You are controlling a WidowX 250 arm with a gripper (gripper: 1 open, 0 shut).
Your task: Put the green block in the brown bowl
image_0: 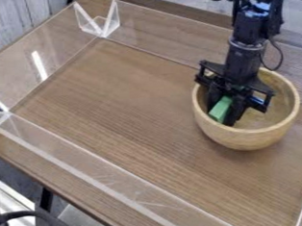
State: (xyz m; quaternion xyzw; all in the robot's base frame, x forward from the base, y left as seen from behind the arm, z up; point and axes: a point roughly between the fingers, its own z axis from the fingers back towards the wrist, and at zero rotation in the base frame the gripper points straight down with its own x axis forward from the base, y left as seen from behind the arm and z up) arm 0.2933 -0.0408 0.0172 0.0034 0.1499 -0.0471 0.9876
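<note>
Green block (223, 110) hand (231, 108)-gripped inside brown bowl (249, 136)

The desk (116, 117) is wood-look board, brown with fine straight grain and a smooth, faintly satin face. Around its edges stands a low wall (35, 64) of clear plastic, glossy, catching white glints. The bowl (251, 128) is light tan wood, thick-walled, matt, its grain just visible on the outer side. The block (223, 110) is plain green with a matt, even surface; whether wood or plastic cannot be told. The claw (238, 98) and the arm (249, 27) above it look like black plastic or painted metal, mostly dull with slight sheen.
</note>
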